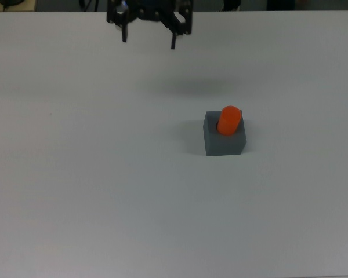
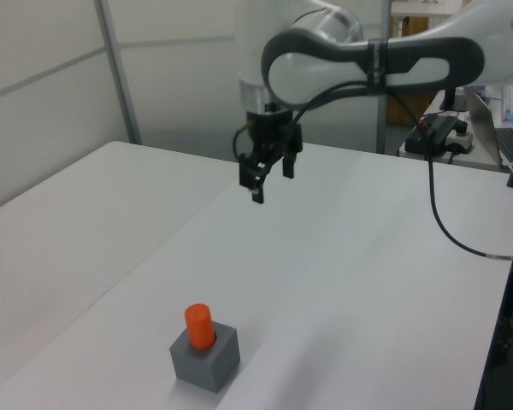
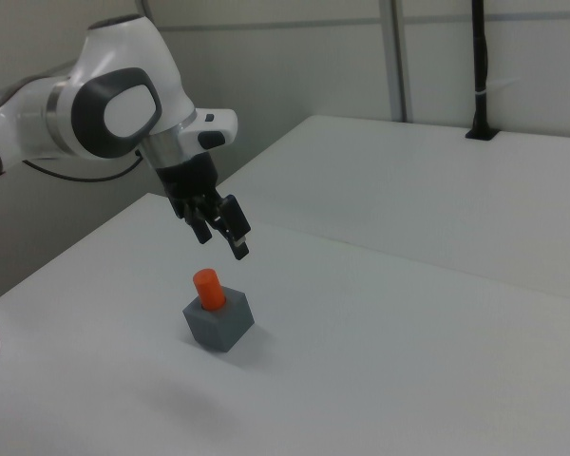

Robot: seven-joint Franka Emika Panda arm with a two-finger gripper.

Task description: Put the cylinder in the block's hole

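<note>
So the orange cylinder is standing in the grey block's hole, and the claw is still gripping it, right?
Not quite. The cylinder does stand in the block, but the gripper holds nothing: the left view shows it open, up in the air, away from the block.

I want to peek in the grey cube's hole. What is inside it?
The orange cylinder stands upright in the hole of the grey block, its top half sticking out. Its lower part and the hole's bottom are hidden. The robot's hand is open, up and away.

The orange cylinder (image 1: 228,120) stands upright in the top hole of the dark grey block (image 1: 224,142), its upper half protruding.
</note>
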